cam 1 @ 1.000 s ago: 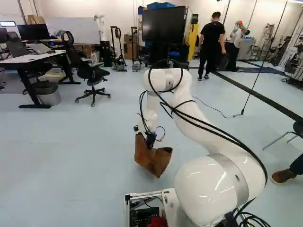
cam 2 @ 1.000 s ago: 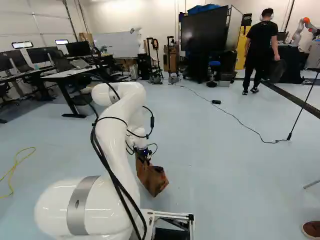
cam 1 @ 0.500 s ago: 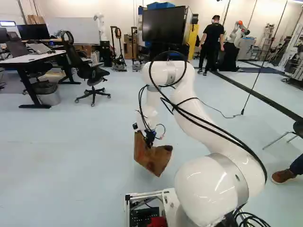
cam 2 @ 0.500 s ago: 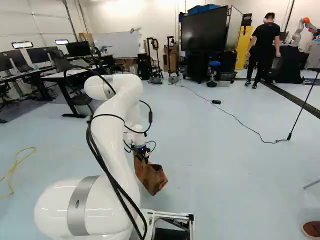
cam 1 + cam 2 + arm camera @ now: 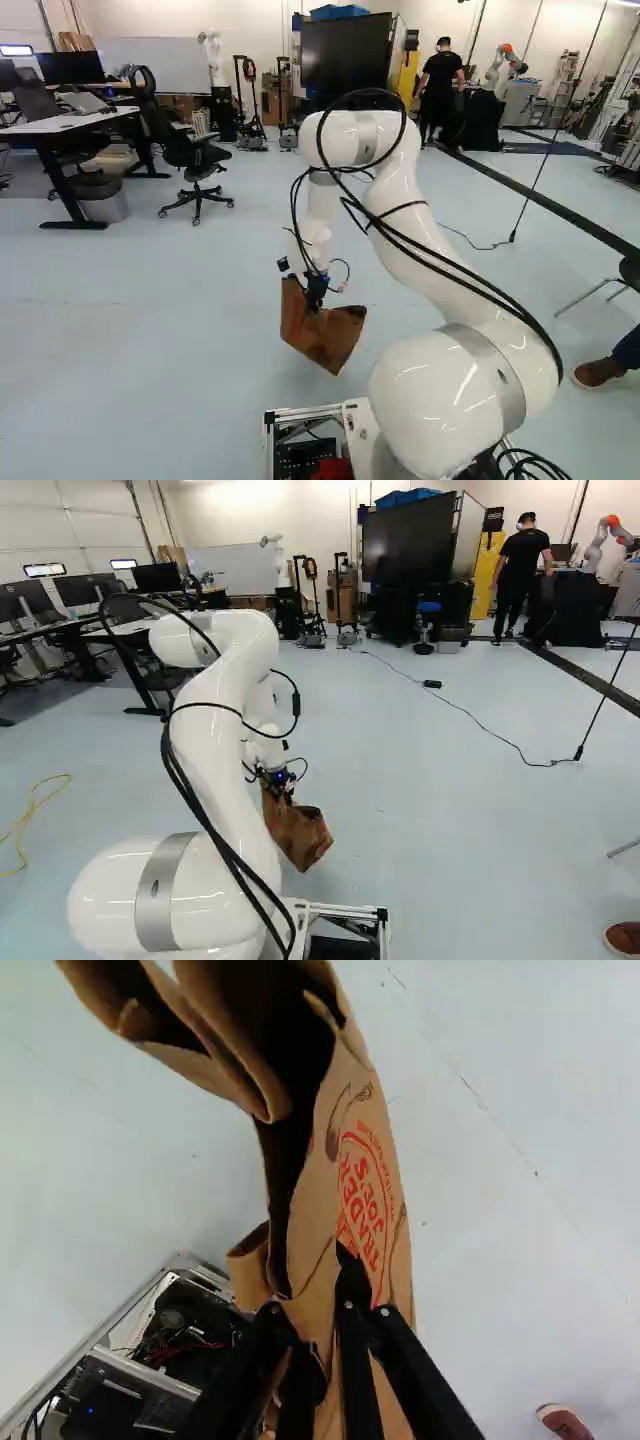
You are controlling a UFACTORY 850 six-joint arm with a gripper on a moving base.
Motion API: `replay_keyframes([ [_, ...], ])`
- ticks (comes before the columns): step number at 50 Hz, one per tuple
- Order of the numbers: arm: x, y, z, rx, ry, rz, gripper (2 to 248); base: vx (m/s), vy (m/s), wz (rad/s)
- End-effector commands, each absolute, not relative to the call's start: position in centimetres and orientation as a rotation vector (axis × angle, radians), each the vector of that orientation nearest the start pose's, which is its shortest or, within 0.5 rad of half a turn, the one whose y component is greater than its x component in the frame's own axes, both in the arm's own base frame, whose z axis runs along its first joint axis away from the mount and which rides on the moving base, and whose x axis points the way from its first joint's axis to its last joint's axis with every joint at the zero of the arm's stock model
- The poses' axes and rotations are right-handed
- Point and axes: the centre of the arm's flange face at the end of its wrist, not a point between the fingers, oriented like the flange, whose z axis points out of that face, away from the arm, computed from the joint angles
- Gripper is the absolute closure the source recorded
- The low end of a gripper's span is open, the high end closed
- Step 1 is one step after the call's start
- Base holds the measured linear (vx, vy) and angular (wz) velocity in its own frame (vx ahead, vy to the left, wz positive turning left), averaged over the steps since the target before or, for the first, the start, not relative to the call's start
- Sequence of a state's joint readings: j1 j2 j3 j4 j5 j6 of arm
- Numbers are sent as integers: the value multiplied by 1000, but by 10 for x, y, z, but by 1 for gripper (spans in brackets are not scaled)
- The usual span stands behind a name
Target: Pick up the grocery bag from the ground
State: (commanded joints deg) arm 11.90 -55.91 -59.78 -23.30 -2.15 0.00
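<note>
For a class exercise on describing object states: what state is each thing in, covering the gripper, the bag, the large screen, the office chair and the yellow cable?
Gripper: shut on the bag's edge.
Grocery bag: held, tilted, mouth open; its lowest corner does not touch the floor.
Large screen: dark.
Office chair: upright.
Yellow cable: lying loosely curved on the floor.

Grocery bag [image 5: 320, 1205] is showing kraft brown, dark inside, red circular print on its side. Arm [image 5: 430, 400] is showing glossy white with silver-grey bands; gripper [image 5: 315, 300] is reading black. Floor [image 5: 150, 320] is looking pale blue, black stripe [image 5: 540, 197] crossing it. Cord [image 5: 28, 808] is showing yellow, cabinet [image 5: 487, 575] also yellow. Shoe [image 5: 598, 372] is showing brown, office chair [image 5: 190, 150] black.
</note>
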Motion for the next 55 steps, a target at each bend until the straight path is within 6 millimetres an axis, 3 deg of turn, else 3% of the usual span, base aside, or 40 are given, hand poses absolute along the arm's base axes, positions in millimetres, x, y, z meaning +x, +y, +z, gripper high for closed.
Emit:
replay_keyframes([
  [55,427,109,160,-2989,-1024,-75,229,0,0,0],
])
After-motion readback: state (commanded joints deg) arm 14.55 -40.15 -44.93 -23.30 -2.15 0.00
